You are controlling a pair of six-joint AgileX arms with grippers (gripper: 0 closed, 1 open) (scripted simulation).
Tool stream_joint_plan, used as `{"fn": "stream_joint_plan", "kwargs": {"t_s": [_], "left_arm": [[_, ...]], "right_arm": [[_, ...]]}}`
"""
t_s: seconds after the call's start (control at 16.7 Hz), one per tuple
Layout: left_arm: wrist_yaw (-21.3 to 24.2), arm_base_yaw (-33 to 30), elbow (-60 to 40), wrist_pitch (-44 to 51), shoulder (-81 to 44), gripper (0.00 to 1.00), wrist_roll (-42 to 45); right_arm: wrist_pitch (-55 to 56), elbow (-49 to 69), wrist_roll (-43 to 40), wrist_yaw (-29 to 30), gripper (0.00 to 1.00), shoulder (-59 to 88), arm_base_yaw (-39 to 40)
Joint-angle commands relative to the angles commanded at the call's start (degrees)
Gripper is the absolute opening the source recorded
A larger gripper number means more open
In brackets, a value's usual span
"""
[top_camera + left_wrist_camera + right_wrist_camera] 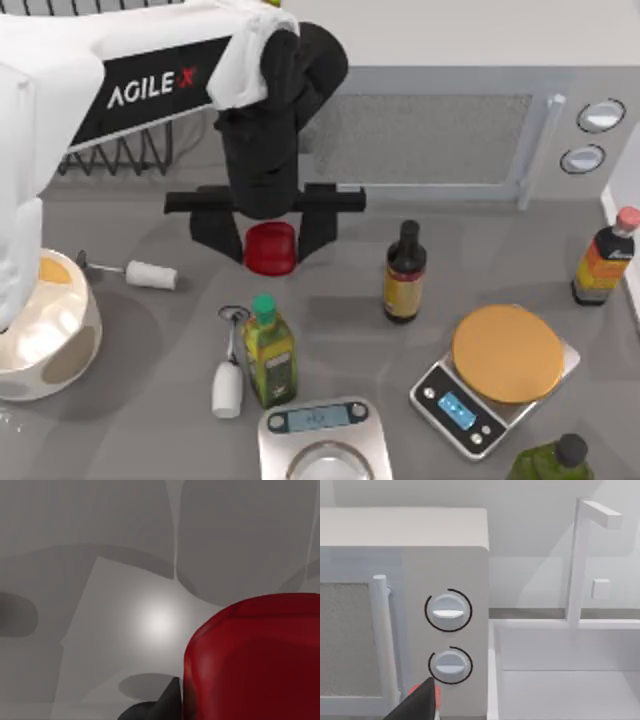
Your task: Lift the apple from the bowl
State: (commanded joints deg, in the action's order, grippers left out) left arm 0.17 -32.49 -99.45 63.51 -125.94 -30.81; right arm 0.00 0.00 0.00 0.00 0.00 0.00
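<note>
Even bright light, soft shadows

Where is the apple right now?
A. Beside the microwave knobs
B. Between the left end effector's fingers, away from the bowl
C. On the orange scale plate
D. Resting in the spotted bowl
B: the apple sits between the left end effector's fingers near the table's middle, well right of the bowl.

open table (160, 340) right of bowl (45, 340) | whisks (140, 272), bottles (268, 350) beyond
</note>
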Motion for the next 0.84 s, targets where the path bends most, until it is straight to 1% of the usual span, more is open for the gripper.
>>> {"fn": "stream_joint_plan", "kwargs": {"t_s": [0.48, 0.54, 0.84], "left_arm": [[0.0, 0.0, 0.0, 0.0, 0.0, 0.98, 0.0], [0.0, 0.0, 0.0, 0.0, 0.0, 1.0, 0.0], [0.0, 0.0, 0.0, 0.0, 0.0, 1.0, 0.0]], "right_arm": [[0.0, 0.0, 0.0, 0.0, 1.0, 0.0, 0.0], [0.0, 0.0, 0.0, 0.0, 1.0, 0.0, 0.0], [0.0, 0.0, 0.0, 0.0, 1.0, 0.0, 0.0]]}}
